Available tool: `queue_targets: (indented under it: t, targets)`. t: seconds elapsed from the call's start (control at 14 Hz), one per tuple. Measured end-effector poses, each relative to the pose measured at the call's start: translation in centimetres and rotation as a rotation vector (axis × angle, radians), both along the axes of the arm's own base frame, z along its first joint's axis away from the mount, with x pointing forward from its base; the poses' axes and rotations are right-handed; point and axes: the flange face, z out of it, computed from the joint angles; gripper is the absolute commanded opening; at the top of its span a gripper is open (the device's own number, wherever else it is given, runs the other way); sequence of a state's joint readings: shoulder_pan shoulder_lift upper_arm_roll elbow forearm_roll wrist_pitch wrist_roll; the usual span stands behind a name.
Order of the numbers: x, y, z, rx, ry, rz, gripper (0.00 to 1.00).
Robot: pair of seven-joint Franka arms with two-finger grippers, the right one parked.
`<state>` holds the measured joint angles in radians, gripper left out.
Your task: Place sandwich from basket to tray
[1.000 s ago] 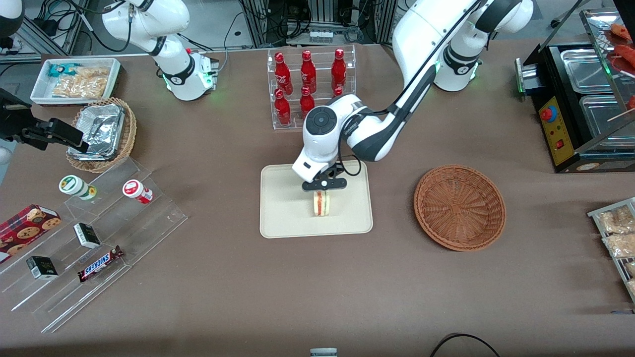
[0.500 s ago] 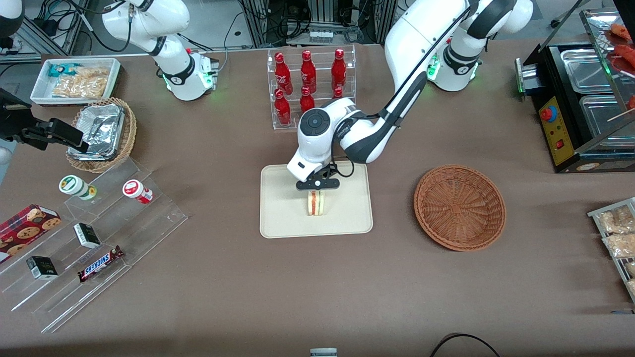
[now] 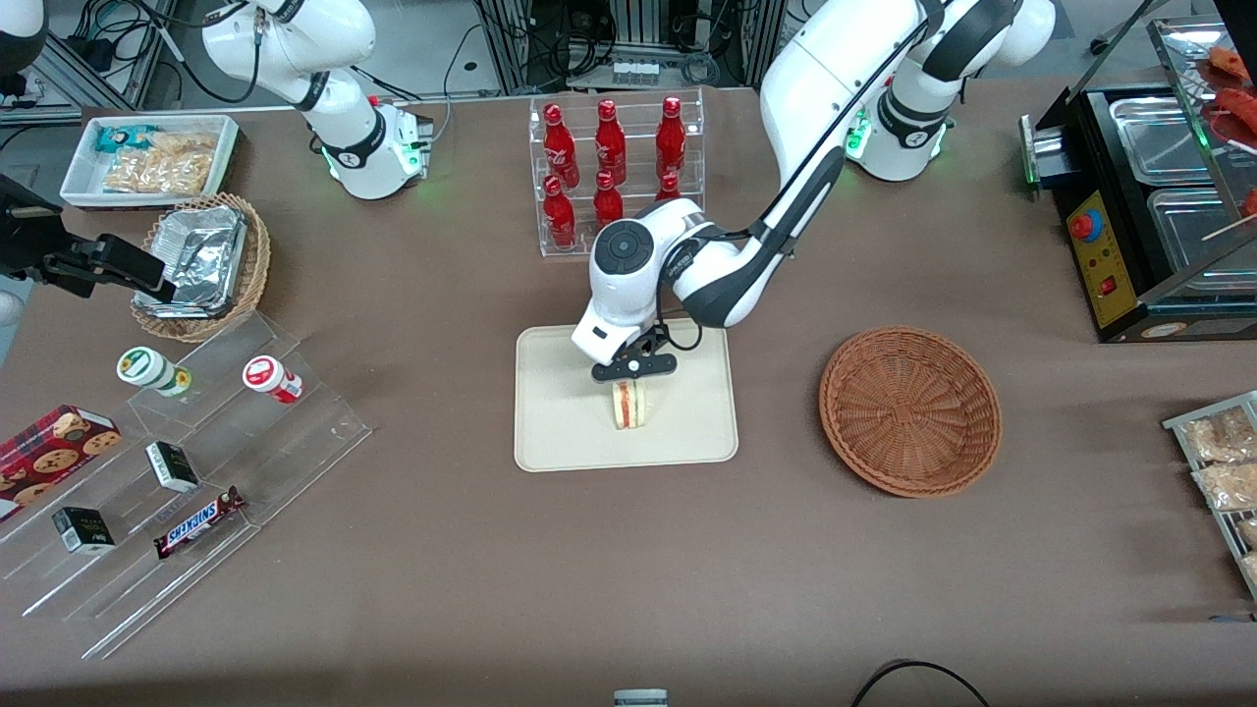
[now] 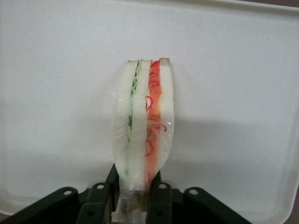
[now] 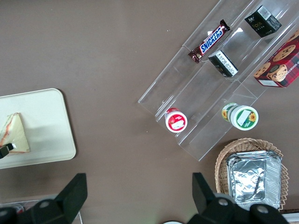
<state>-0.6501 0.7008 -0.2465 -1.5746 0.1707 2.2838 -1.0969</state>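
Sandwich (image 3: 629,405) stands on edge on tray (image 3: 560,432), at 6 o'clock from hand (image 3: 632,374). Hand pinches its bread end. Wrist view best shows green and red filling; basket (image 3: 910,409) only from front.

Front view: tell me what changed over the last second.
The gripper, shut on the sandwich, carried it a short way across the tray toward the parked arm's end of the table, then settled with barely any further shift. The grip was not let go; the fingers clamp the wedge on its edge. The tray, the empty basket and the red bottles stayed put.
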Motion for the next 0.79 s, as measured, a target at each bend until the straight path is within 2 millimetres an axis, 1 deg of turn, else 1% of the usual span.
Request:
queue_targets:
  t: [0.14, 0.21, 0.29, 0.36, 0.43, 0.5, 0.64, 0.79]
  targets:
    - [0.6, -0.1, 1.0, -0.01, -0.013, 0.011, 1.0]
    - [1.0, 0.0, 2.2, -0.009, -0.021, 0.017, 1.0]
    - [1.4, 0.3, 4.1, 0.001, -0.026, 0.028, 1.0]
    - [2.0, 1.2, 6.6, 0.015, -0.033, 0.048, 1.0]
    - [3.0, 2.7, 9.5, 0.032, -0.037, 0.075, 1.0]
    - [3.8, 4.6, 12.6, 0.048, -0.034, 0.11, 1.0]
    - [5.2, 9.3, 18.7, 0.07, -0.011, 0.192, 1.0]
    - [6.2, 14.3, 23.5, 0.096, 0.01, 0.273, 1.0]
